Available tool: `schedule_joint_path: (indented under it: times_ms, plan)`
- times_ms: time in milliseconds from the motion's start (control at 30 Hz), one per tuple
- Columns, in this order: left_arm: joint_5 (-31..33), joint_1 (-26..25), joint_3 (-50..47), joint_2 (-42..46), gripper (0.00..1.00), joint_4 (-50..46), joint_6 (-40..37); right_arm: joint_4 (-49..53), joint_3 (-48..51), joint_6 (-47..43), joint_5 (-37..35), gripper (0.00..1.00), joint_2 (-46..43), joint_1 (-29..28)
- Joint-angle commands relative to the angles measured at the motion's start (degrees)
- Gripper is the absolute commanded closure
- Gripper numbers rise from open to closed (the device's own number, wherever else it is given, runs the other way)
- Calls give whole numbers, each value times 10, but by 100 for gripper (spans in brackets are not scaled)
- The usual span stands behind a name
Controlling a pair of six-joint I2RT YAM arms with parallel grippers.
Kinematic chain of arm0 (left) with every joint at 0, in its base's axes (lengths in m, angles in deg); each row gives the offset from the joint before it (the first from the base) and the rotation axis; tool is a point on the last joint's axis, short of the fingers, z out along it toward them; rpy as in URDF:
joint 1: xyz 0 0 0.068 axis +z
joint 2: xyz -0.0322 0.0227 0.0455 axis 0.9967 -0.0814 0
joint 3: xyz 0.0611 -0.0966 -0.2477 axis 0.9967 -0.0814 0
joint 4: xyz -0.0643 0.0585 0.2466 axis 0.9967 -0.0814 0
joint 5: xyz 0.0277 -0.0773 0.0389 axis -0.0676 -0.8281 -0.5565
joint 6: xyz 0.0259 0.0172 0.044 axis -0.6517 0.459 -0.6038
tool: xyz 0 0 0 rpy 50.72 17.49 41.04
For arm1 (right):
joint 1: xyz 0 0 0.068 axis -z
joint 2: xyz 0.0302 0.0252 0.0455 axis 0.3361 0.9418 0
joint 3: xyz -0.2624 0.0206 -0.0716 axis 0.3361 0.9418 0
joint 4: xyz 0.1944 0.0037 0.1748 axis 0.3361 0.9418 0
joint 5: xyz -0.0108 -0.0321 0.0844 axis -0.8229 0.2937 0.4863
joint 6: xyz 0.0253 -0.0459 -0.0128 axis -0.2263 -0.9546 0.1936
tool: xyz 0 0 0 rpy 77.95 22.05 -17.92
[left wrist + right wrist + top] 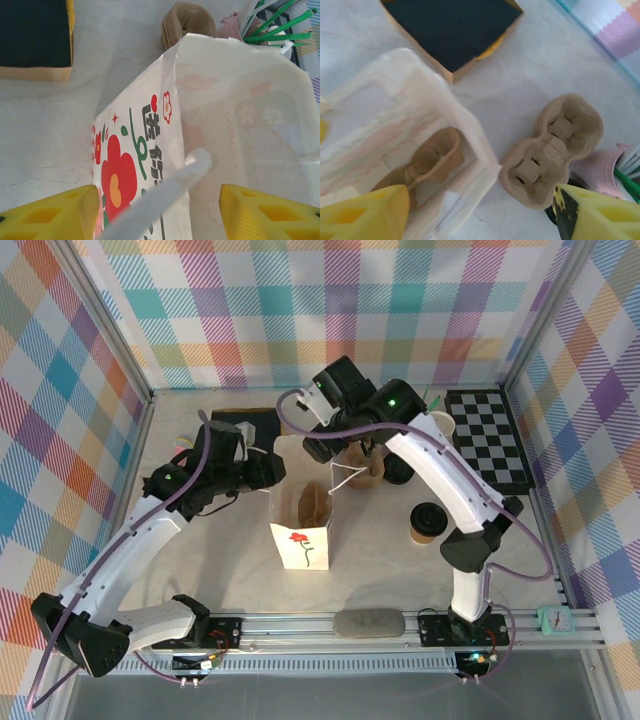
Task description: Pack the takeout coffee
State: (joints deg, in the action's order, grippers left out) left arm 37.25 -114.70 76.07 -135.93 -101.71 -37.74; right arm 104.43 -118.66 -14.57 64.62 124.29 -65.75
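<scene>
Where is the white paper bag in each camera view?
Top external: white paper bag at centre, between the arms.
Left wrist: bag middle and right, flower-printed side facing.
Right wrist: bag lower left, top open.
Shared landmark: pulp cup carrier beside the bag.

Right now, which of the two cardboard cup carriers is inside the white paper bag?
The shadowed carrier lies inside the bag; the other carrier sits outside on the table near the pink cup.

We see bright, even light from overhead, leaving only soft, short shadows on the table [380, 565]. In both wrist views the yellow fingers [50, 215] blur at close range, and the white bag [240, 125] looks washed out.
</scene>
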Motion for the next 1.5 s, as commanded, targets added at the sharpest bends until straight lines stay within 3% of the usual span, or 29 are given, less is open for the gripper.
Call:
schedule_joint_path:
  times_ms: [0,100,233,333,433,567,733,1000,1233,1467]
  plan:
    - [18,-11,-2,-7,44,2,-11,19,8,64,14,30,12,21]
    - [28,-18,-1,-15,58,2,-11,16,23,70,23,39,17,30]
    - [38,-27,0,-19,71,2,-13,14,40,70,37,60,20,30]
    - [45,-40,8,-25,77,1,-20,25,38,71,46,73,29,29]
    - [61,-54,15,-28,81,0,-22,32,38,74,54,78,37,28]
    - [82,-66,24,-23,83,-2,-21,31,41,80,55,91,34,27]
    - [116,-80,19,4,86,13,-14,18,42,84,34,98,16,13]
    - [169,-92,-46,96,89,104,-17,-95,107,72,-114,100,-82,-45]
    - [199,-112,-128,186,91,202,-40,-310,279,23,-176,100,-215,-92]
    - [300,-200,-176,221,92,271,-108,-505,442,-8,-187,100,-322,-108]
